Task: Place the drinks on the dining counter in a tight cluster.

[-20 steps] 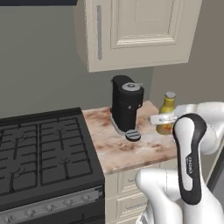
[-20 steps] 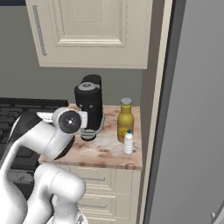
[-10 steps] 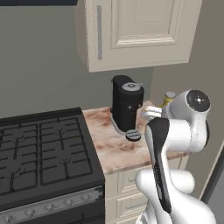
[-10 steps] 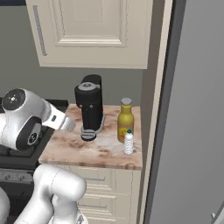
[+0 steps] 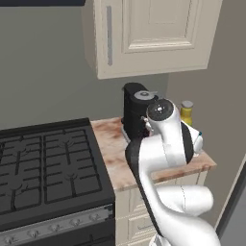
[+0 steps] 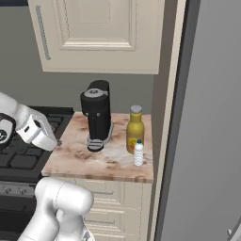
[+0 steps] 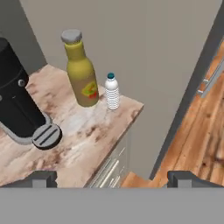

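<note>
We see veined marble counter (image 7: pixel 87 131), matt black coffee machine (image 6: pixel 96 113), ribbed white water bottle (image 7: pixel 112 92), wood-plank floor (image 7: pixel 197 140).

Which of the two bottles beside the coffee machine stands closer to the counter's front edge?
The small white water bottle with the blue cap; the taller yellow-amber bottle stands just behind it, nearer the wall.

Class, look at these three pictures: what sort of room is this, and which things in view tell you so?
Most likely a home kitchen. A black gas stove stands beside a small marble counter over cream cabinets, a black coffee machine sits on the counter, and a cream wall cupboard hangs above.
</note>
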You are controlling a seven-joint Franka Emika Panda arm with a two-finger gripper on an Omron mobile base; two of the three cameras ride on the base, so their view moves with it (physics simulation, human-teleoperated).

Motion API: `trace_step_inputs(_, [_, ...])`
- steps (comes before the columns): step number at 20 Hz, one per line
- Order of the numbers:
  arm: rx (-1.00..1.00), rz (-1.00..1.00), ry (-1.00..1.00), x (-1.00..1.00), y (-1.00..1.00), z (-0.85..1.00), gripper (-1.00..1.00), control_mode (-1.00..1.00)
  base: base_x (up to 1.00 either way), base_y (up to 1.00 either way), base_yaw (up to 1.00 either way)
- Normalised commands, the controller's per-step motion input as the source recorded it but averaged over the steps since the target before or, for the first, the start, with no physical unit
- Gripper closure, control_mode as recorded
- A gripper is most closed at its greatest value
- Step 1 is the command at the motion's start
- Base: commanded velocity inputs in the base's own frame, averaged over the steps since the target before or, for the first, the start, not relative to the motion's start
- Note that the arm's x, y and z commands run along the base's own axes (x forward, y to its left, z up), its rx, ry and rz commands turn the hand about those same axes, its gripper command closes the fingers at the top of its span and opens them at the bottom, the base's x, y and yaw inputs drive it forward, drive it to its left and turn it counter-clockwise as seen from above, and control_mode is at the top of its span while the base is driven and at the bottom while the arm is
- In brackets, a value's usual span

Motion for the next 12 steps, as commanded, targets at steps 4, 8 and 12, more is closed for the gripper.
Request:
trace_step_inputs(4, [-0.03,-0.4,0.0,-0.18,0.0,-0.12,-1.0,-1.0,0.0,0.0,0.0])
trace_step_inputs(8, [-0.1,-0.37,0.0,-0.19,0.0,-0.23,-1.0,-1.0,0.0,0.0,0.0])
trace_step_inputs(12, [-0.09,-0.23,-0.05,-0.11,-0.04,-0.22,-1.0,-1.0,0.0,0.0,0.0])
